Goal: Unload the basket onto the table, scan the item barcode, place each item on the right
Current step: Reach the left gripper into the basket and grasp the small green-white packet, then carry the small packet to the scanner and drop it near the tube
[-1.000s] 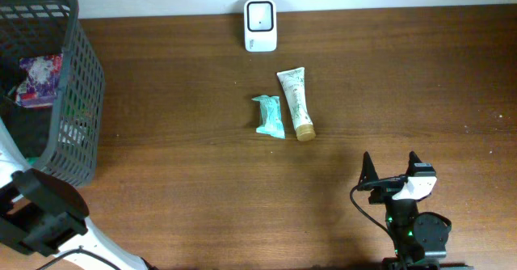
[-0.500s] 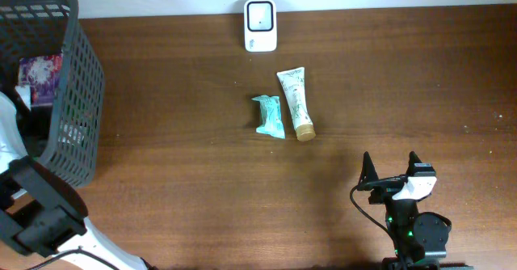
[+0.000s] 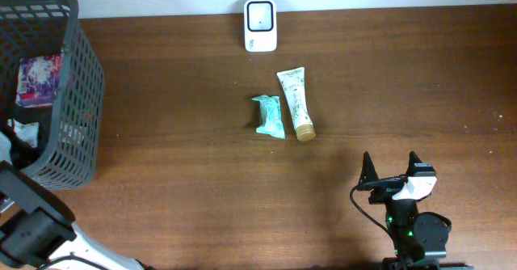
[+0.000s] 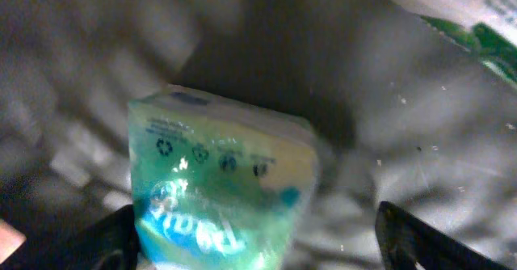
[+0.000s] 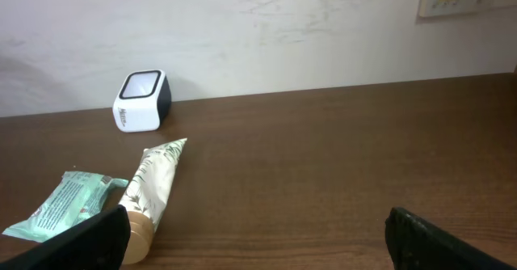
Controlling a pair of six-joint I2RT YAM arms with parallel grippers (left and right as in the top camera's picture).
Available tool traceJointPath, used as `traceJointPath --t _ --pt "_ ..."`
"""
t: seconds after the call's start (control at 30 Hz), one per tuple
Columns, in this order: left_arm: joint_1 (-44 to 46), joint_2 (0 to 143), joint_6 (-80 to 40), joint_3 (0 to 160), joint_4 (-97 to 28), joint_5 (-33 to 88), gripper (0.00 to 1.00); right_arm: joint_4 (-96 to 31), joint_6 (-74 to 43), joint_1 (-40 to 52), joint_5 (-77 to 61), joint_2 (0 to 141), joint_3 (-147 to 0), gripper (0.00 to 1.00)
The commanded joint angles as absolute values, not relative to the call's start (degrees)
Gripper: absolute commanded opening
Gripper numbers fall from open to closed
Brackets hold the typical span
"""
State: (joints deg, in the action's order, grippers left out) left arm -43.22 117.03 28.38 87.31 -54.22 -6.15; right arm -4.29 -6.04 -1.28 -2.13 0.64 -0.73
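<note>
Inside the dark basket (image 3: 77, 84), the left wrist view shows a green and blue soft packet (image 4: 222, 181) lying between the fingers of my left gripper (image 4: 258, 242). The jaws stand wide open. The packet is next to the left finger, and a gap separates it from the right finger. The white barcode scanner (image 3: 260, 25) stands at the table's back edge. My right gripper (image 3: 389, 163) rests open and holds nothing at the front right, facing the scanner (image 5: 141, 100).
A cream tube with a gold cap (image 3: 295, 103) and a teal packet (image 3: 269, 115) lie side by side mid-table. A purple packet (image 3: 39, 78) lies in the basket. A white and green item (image 4: 477, 19) lies beyond the gripped-at packet.
My left arm has shifted toward the table's front at the basket's front end, uncovering more of the purple packet. The right arm has not moved.
</note>
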Motion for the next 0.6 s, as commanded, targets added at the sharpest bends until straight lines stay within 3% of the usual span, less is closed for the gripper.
traceJointPath --t 0.0,0.07,0.1,0.17,0.4,0.5,0.57 --pt "-43.75 117.43 29.87 84.36 -53.34 -3.88 0.60 -4.51 -6.26 -0.80 -1.65 0.30 -0.32 0.99" --pt "-43.72 117.43 29.85 84.75 -52.95 -3.86 0.29 -4.51 -6.26 -0.80 -1.65 0.32 -0.32 0.98" --pt "-43.66 117.43 29.82 85.19 -52.95 -3.84 0.23 -4.51 -6.26 -0.80 -1.67 0.30 -0.32 0.99" --pt "-43.62 117.40 27.62 86.89 -53.10 -3.86 0.02 -4.51 -6.26 -0.80 -1.65 0.30 -0.32 0.99" --pt "-43.64 117.30 7.62 118.04 -64.23 -3.57 0.00 -4.51 -6.26 -0.80 -1.65 0.32 -0.32 0.99" --pt "-43.62 117.30 -3.27 134.96 -64.62 9.19 0.00 -4.51 -6.26 -0.80 -1.65 0.32 -0.32 0.99" --pt "-43.62 117.30 -10.79 144.70 -62.78 26.37 0.00 -4.51 -6.26 -0.80 -1.65 0.32 -0.32 0.99"
